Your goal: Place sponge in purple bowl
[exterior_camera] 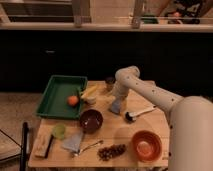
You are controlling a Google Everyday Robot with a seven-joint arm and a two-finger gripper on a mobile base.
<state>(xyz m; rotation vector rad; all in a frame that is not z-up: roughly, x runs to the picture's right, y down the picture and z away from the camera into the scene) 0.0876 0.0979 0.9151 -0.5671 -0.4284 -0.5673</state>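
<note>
On my one camera view, the white arm [150,92] reaches in from the right, bends at an elbow over the far side of the wooden table [120,132], and points down. That puts the gripper [116,101] low over the tabletop, near its middle. A pale grey-blue block that I take for the sponge [116,108] sits right at the claw's tip. I cannot tell whether the claw is clamped on it or only over it, nor whether the block touches the wood. The purple bowl [91,120] stands near the sponge, to its lower left and apart from it, and I see only its dark inside. The green tray [54,96] at the far left holds an orange [73,100] near its right wall. A banana [90,91] lies just beside that wall, outside the tray. The orange bowl [146,145] sits at the near right corner, showing a lighter patch in its bottom. A small green cup [59,131] stands left of the purple bowl. A white-handled brush [137,114] lies to the right of the sponge.
</note>
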